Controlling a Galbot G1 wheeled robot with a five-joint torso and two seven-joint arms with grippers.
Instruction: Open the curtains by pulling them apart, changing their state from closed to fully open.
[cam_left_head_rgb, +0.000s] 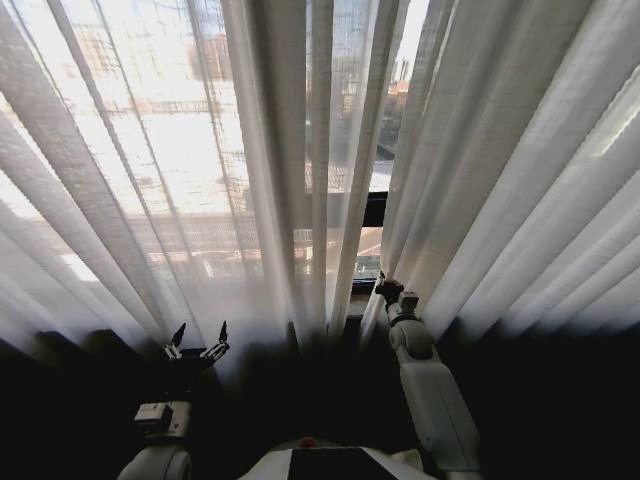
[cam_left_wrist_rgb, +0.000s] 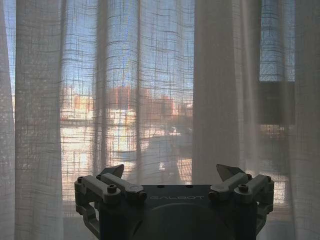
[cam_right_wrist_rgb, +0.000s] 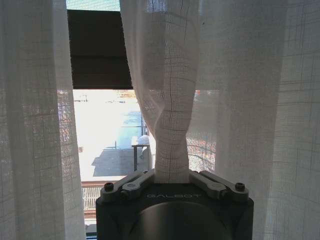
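- Sheer cream curtains (cam_left_head_rgb: 250, 180) hang in pleats across the window, left panel and right panel (cam_left_head_rgb: 520, 170) nearly meeting, a narrow gap between them at centre.
- Black window frame (cam_left_head_rgb: 374, 208) visible through the gap; buildings show through the fabric.
- Right hand (cam_left_head_rgb: 392, 291) raised at the inner edge of the right panel, clamped on a bunched fold of it; in the wrist view the cloth (cam_right_wrist_rgb: 170, 130) twists down between the closed fingers (cam_right_wrist_rgb: 131, 184).
- Left hand (cam_left_head_rgb: 197, 348) low, in front of the left panel, fingers (cam_left_wrist_rgb: 116, 184) spread wide, nothing between them, not touching the cloth.
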